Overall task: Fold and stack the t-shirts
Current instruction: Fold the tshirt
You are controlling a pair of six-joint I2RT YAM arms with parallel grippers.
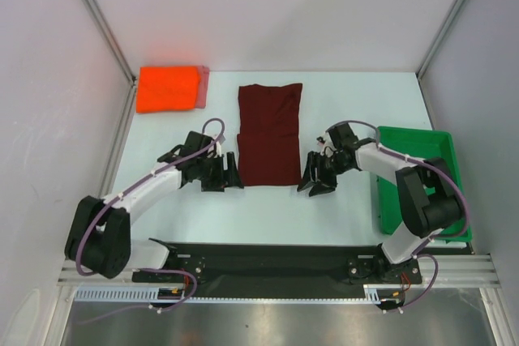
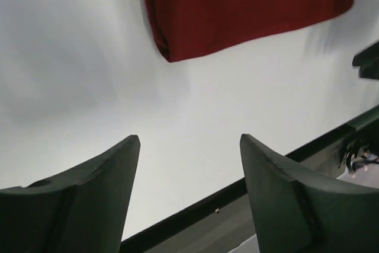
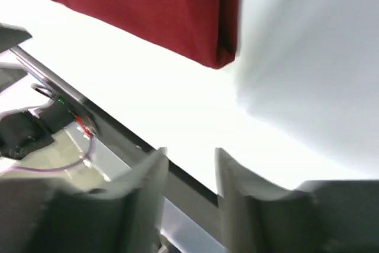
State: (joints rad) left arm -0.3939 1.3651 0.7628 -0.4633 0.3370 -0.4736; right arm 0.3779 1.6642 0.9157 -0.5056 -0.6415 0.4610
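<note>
Maroon t-shirt (image 1: 270, 134) lies flat in the middle of the white table (image 1: 349, 103), folded into a long narrow rectangle running from far to near. At the far left of the table the orange-red t-shirt (image 1: 168, 88) sits folded, and 1 edge of a pinkish t-shirt (image 1: 203, 87) shows along its right side, apparently underneath. A green tray (image 1: 413, 131) stands at the right edge of the table.

The 2 grippers flank the near end of the maroon shirt. The left gripper (image 1: 233, 172) sits just beside its near-left corner. In the left wrist view its fingers (image 2: 118, 182) stand wide apart over bare table with nothing between them, and the shirt corner (image 2: 249, 4) lies ahead of them, untouched. The right gripper (image 1: 315, 180) sits just beside the near-right corner. In the blurred right wrist view its fingers (image 3: 151, 182) are parted by a narrower gap, also holding nothing, and the cloth (image 3: 148, 10) is clear of the tips.
</note>
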